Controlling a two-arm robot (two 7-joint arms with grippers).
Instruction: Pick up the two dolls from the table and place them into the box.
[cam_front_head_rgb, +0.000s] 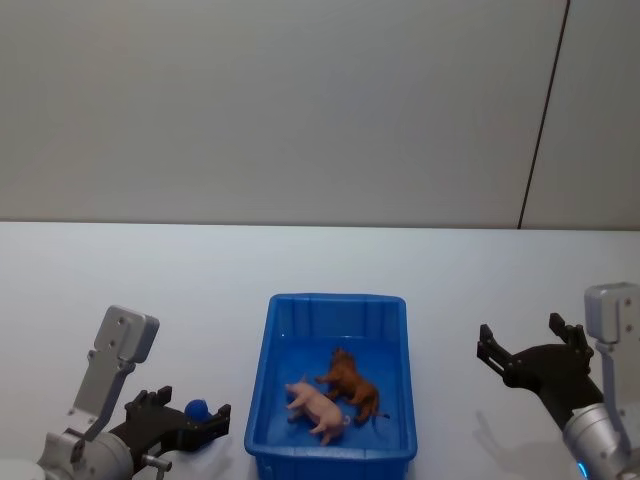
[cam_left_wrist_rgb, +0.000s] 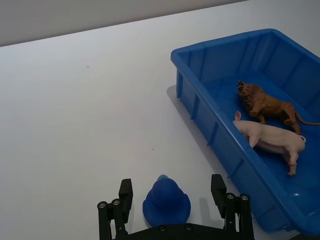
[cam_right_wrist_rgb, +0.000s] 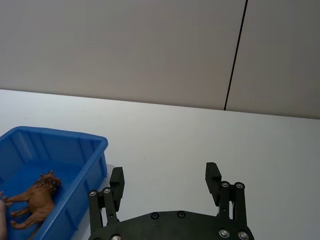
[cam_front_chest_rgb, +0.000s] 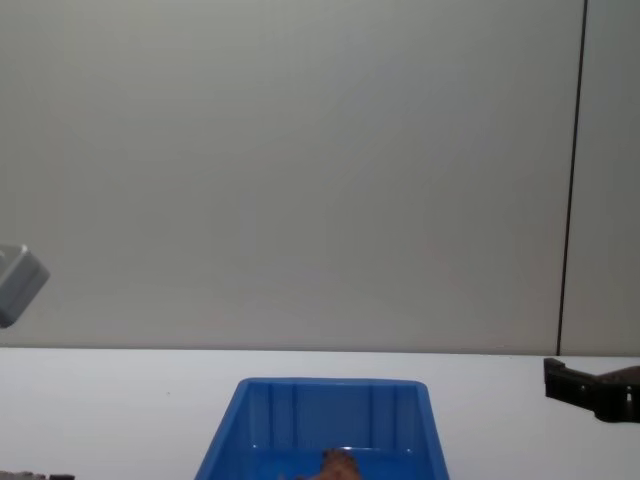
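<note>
Two small toy animals, one brown lion (cam_front_head_rgb: 351, 384) and one pale pink pig (cam_front_head_rgb: 317, 405), are lying touching inside the one bright blue plastic box (cam_front_head_rgb: 331, 304). The left gripper (cam_front_head_rgb: 180, 422) is hanging with fingers apart over a little blue bump (cam_left_wrist_rgb: 166, 202) left of the box. The right gripper (cam_front_head_rgb: 527, 350) is hanging wide apart on the right.

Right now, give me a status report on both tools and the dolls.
Left tool open, straddling a small blue object on the table. Right tool open, empty. Brown doll and pink doll both in the box. Nothing obstructing.

Left tool (cam_front_head_rgb: 185, 420) low at the near left, fingers spread wide, nothing gripped, pointing inward and forward. Right tool (cam_front_head_rgb: 530, 352) at the near right, raised a little higher, fingers (cam_right_wrist_rgb: 116, 181) also spread, empty, pointing forward. Both arms come in from the bottom corners.
</note>
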